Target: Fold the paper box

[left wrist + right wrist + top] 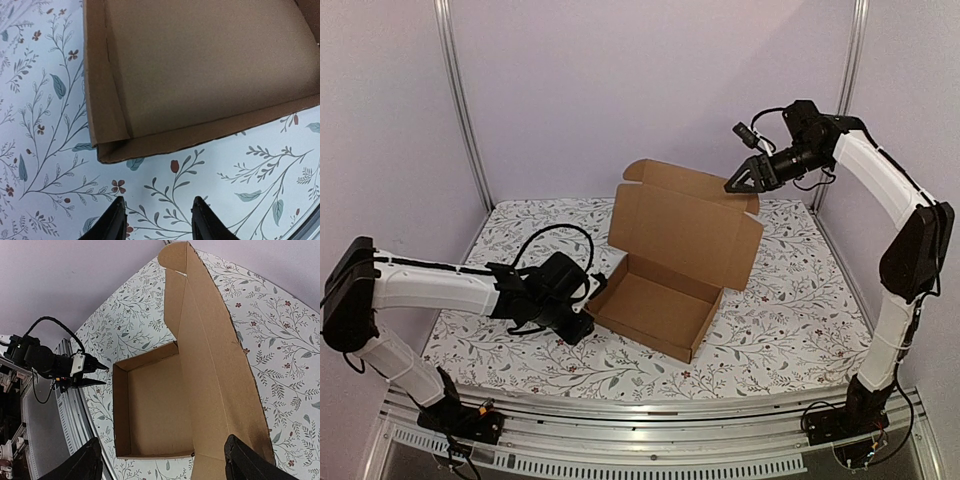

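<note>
1. Top view: your box (665, 300) sits mid-frame on the bench (800, 300). Its walls are up and the lid (685, 235) stands open, so closing probably remains. The left jaws are beside its left corner, the right jaws at upper right, above the lid.
2. Left wrist: jaws half-spread and empty, the box corner just above them.
3. Right wrist: jaws spread wide and empty, the box mid-frame, apart.

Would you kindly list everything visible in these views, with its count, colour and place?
paper box: one, plain brown, middle of the table, side walls up, lid standing open
tablecloth: one, white with leaf and flower print, covering the table
frame posts: two, silver, at the back corners
rail: one, silver, along the near edge, under the arm bases
left gripper: one, black, low over the cloth beside the box's left corner, open, empty
right gripper: one, black, raised by the lid's far right end, open, empty
</note>
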